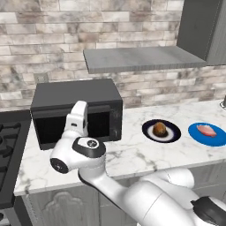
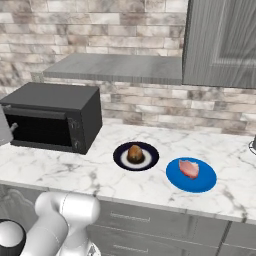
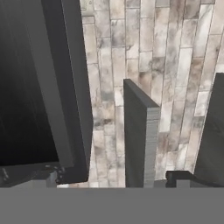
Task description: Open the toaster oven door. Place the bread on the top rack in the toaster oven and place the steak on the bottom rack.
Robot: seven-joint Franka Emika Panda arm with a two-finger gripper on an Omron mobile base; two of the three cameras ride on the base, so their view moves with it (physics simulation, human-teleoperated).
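Bare counter (image 2: pixel 75 170) before shut toaster oven door (image 2: pixel 42 127); shelf (image 2: pixel 120 67) overhead.

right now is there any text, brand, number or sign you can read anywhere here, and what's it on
None: no word, brand, number or sign can be read in any view.
toaster oven: its control strip at right shows small dots, too small to read as text.
black plate under the bread: unmarked.
blue plate under the steak: unmarked.
Wall tiles, shelf and cabinet: bare surfaces, no lettering.
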